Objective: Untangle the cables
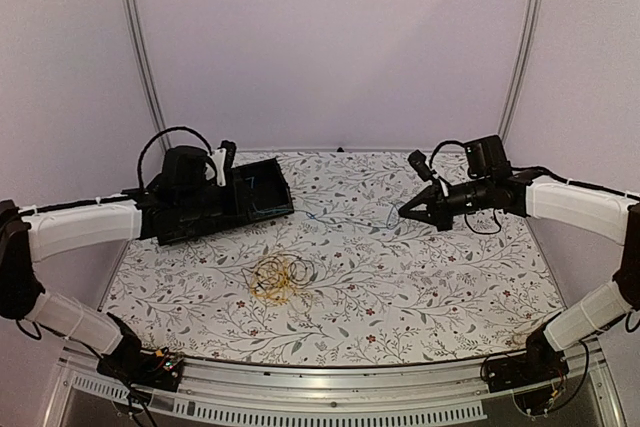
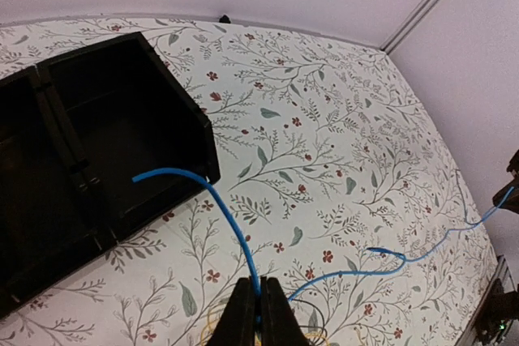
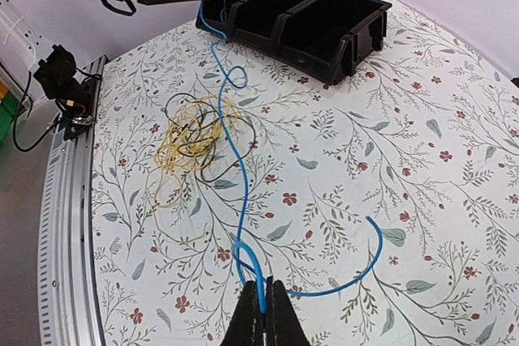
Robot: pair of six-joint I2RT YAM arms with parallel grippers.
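Observation:
A blue cable (image 1: pixel 340 217) stretches across the table between my two grippers. My left gripper (image 1: pixel 268 209) hovers by the front of the black bin (image 1: pixel 272 189) and is shut on one end (image 2: pixel 235 224), whose tip curls over the bin wall (image 2: pixel 122 160). My right gripper (image 1: pixel 403 213) is shut on the other end (image 3: pixel 239 160), just behind a small loop, with the free tail curving right. A yellow cable coil (image 1: pixel 275 282) tangled with a thin black cable (image 1: pixel 302 269) lies at the table's middle front. In the right wrist view the yellow coil (image 3: pixel 182 139) and black cable (image 3: pixel 216 177) lie under the blue cable.
The black bin (image 3: pixel 324 54) with divided compartments stands at the back left of the flowered table. A metal rail (image 1: pixel 320 387) runs along the front edge. Purple walls close the back and sides.

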